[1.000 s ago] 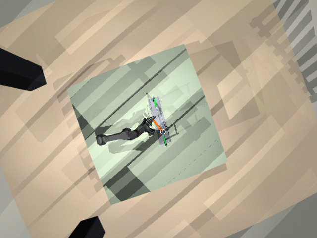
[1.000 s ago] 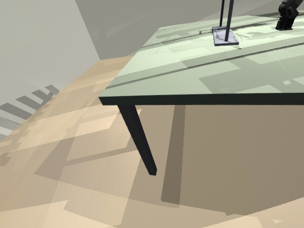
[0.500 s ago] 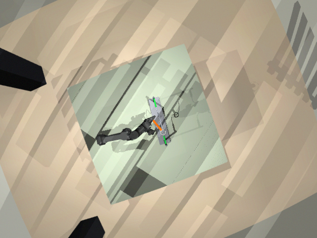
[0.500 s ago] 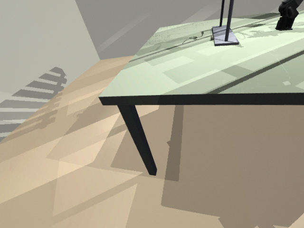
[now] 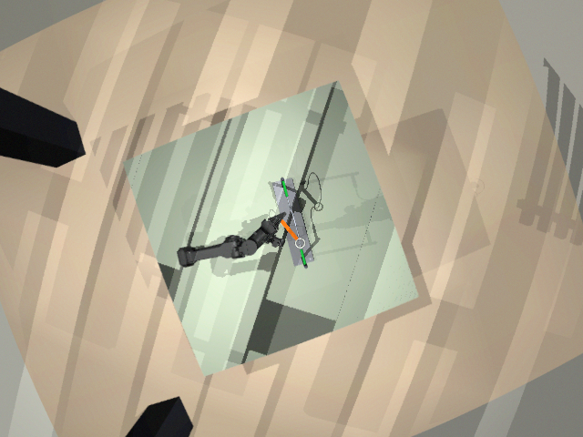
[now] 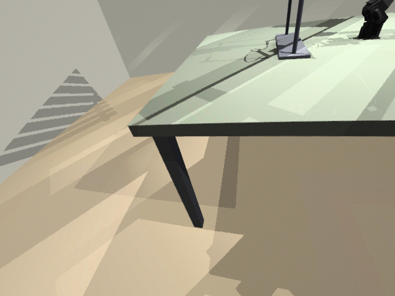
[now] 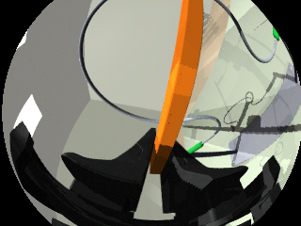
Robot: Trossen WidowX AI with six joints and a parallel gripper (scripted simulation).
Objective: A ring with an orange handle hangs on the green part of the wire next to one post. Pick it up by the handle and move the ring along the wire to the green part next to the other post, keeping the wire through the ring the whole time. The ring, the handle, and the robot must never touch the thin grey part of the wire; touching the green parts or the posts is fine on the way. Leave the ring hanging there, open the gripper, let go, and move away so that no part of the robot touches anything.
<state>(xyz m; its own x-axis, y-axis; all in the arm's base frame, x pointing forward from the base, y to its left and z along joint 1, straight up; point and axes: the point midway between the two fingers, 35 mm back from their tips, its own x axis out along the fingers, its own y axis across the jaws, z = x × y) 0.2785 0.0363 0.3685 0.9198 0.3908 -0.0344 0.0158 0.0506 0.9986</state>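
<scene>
My fingers [image 5: 282, 216] are clenched on the orange handle [image 5: 290, 230] [image 7: 181, 71]; from above, it slants away from me to the ring [image 5: 296, 246], which sits just short of the lower green part [image 5: 302, 258].

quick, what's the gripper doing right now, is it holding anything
Gripper: closed on the orange handle.
</scene>
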